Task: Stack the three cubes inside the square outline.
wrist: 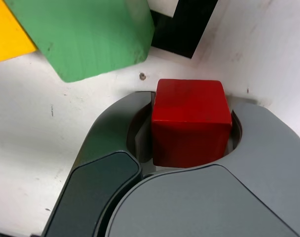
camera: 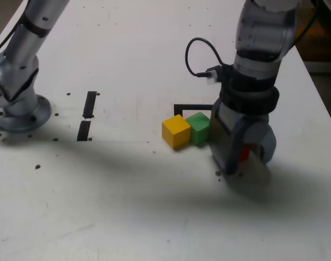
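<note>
My gripper (camera: pixel 243 157) is down at the table, shut on the red cube (wrist: pixel 189 121), which sits between the two grey jaws in the wrist view. A sliver of that red cube (camera: pixel 244 154) shows between the jaws in the exterior view. The green cube (camera: pixel 199 128) and the yellow cube (camera: pixel 176 131) rest side by side on the table, touching, just to the exterior view's left of the gripper. The square outline (camera: pixel 192 107) lies behind them; the green cube and my arm cover most of it. A black corner of the square outline (wrist: pixel 184 29) shows beyond the green cube (wrist: pixel 86 34).
Two short black strips (camera: pixel 87 115) lie on the white table (camera: pixel 127 206) at the exterior view's left. The arm's grey base (camera: pixel 16 103) stands at the far left. A black cable (camera: pixel 195 60) loops off the wrist.
</note>
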Controlling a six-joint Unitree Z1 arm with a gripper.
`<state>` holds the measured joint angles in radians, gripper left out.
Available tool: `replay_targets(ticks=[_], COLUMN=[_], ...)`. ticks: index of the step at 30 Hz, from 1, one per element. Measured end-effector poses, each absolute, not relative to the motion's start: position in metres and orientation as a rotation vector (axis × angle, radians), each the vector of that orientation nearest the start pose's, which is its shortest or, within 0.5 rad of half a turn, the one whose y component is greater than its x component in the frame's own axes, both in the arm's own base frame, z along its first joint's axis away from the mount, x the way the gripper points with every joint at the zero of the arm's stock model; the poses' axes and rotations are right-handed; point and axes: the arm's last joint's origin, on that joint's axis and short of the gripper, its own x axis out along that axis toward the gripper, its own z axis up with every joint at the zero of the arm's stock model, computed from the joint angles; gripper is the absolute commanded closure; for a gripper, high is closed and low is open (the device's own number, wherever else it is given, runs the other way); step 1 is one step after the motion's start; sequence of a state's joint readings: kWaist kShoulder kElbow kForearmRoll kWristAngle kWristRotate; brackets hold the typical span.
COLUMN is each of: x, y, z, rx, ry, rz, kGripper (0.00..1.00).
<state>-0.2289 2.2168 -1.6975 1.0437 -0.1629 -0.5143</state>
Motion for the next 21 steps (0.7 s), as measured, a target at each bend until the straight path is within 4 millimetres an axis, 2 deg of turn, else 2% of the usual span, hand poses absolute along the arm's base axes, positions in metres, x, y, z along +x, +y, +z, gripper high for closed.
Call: replay_targets(ticks=[2, 6, 12, 16, 21], x=[0.411, 0.399, 0.390, 0.383, 0.384], y=[-0.108, -0.114, -0.121, -0.122, -0.117], z=[0.215, 0.246, 0.265, 0.289, 0.289], rx=[-0.321, -0.272, -0.202, -0.173, -0.137], ry=[1.583, 1.499, 1.428, 1.344, 1.318], rz=[0.104, 0.105, 0.126, 0.138, 0.170], kGripper=[0.94, 0.94, 0.94, 0.94, 0.94])
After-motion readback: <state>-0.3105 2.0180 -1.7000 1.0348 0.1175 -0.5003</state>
